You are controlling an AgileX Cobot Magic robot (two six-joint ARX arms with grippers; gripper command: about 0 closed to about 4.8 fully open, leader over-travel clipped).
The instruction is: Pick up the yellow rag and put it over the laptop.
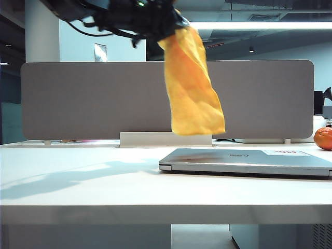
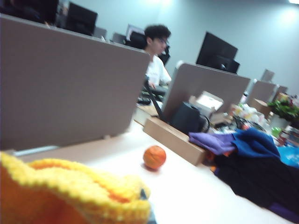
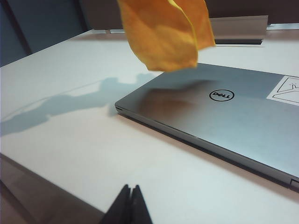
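My left gripper [image 1: 165, 32] hanging high above table [image 1: 78, 181], clamping one yellow rag [image 1: 193, 85] — rag dangling over near end of one closed laptop [image 1: 249, 161], not touching. My right gripper [image 3: 129, 198] sitting low by table edge, fingers pressed together, holding nothing. One orange [image 1: 323, 138] at far right.

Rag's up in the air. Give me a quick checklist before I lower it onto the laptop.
1. Left gripper shut on rag: ok.
2. Rag clear of the table, hanging free: ok.
3. Rag over the laptop: only above its near corner, not centred: not ok.
4. Laptop lid closed and bare: ok.
5. Orange off the lid, beside the laptop: ok.
6. Right gripper shut, low over the table, apart from the laptop: ok.
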